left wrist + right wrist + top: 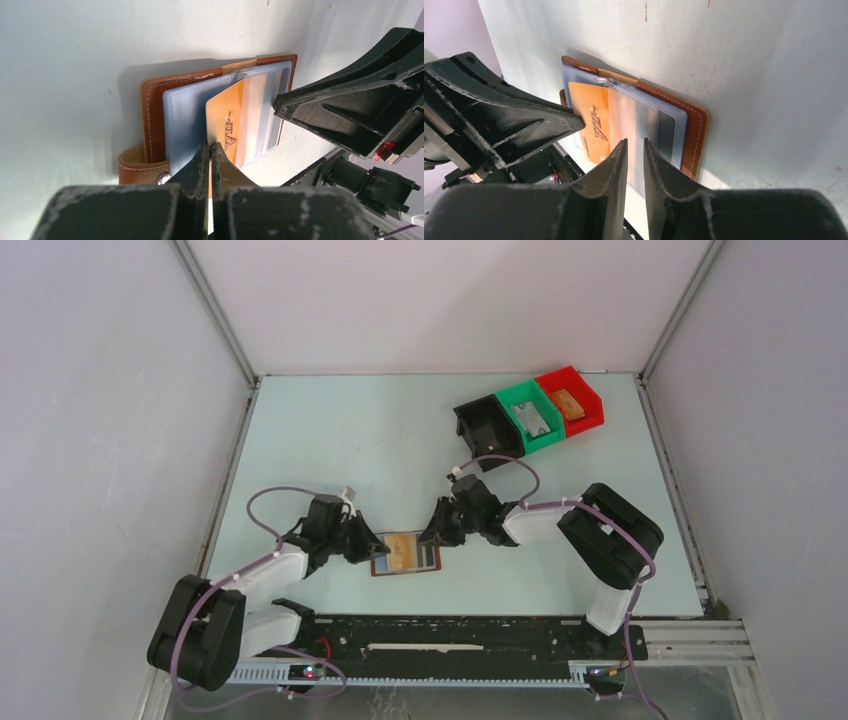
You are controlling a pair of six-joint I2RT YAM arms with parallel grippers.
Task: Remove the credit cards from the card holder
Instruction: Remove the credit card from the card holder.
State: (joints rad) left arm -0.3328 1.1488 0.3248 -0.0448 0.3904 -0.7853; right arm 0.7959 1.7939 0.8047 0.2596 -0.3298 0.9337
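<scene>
The card holder [379, 564] lies open on the table [330, 440], near its front edge, between the two arms. The left gripper [210, 149] is closed tight on the near edge of an orange card [226, 122], which sits partly in a clear sleeve [644, 125]. The right gripper [634, 147] shows a narrow gap between its fingers, set over the sleeve's edge. It is not gripping the sleeve yet.
</scene>
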